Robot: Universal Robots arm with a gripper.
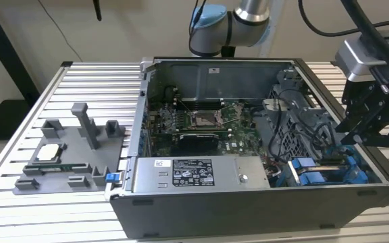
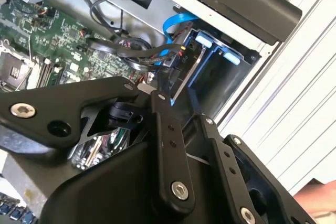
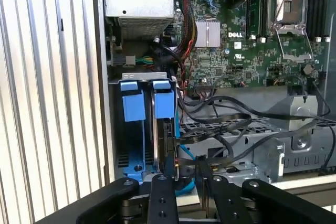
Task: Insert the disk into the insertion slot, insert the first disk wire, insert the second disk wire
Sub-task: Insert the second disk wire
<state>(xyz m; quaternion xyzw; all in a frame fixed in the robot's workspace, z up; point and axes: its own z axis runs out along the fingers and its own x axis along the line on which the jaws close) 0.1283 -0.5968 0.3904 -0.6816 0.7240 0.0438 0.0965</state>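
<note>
Disk (image 3: pixel 167 129) stands on edge in the insertion slot (image 3: pixel 132 124) at the open computer case's (image 1: pixel 248 212) front corner; the gripper (image 3: pixel 184 174) hovers directly above it, fingers open and empty.

The gripper (image 1: pixel 363 132) is matte black, built of flat linkage bars pinned with silver hex-socket screws. Behind it sits a silver-grey wrist block (image 1: pixel 358 59) with black cables (image 1: pixel 326 28) trailing off, then the arm's silver tube and pale blue joint cap (image 1: pixel 206 16).
</note>
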